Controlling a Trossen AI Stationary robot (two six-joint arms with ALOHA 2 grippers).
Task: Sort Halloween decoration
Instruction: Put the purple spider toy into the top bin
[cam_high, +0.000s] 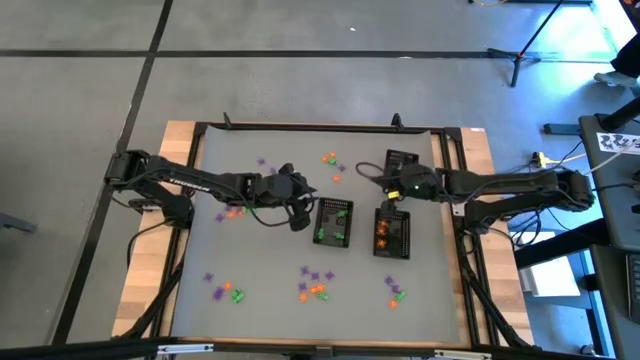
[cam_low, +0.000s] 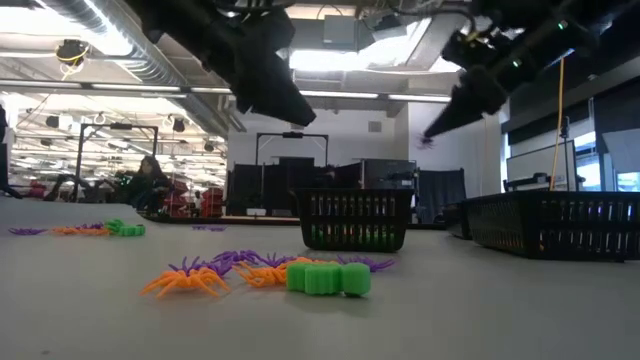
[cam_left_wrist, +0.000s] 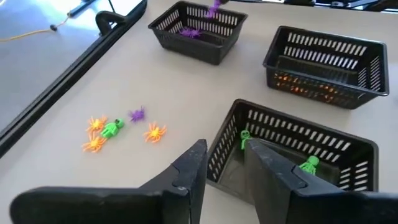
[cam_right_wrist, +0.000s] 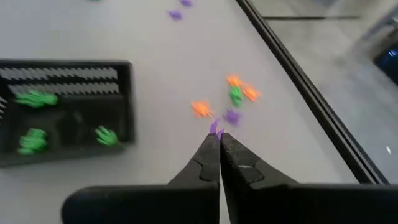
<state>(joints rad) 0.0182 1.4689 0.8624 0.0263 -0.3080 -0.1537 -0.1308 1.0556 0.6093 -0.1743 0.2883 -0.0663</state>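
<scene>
While three baskets (cam_left_wrist: 323, 62) are partly filled, a purple trinket (cam_right_wrist: 215, 128) is clamped in the right gripper (cam_right_wrist: 219, 142), the left gripper (cam_left_wrist: 224, 158) is held apart, and many trinkets (cam_low: 260, 272) are left on the counter (cam_high: 260, 260).

In the right wrist view the small purple plastic trinket (cam_right_wrist: 216, 129) pinched in the right tool (cam_right_wrist: 219, 138) shows only as a sliver, its shape too small to tell. The black rectangular mesh basket of green pieces (cam_right_wrist: 65, 109) is blurred and cut off by the edge. From above, the scattered trinkets on the table (cam_high: 260, 260) are too tiny to identify.
</scene>
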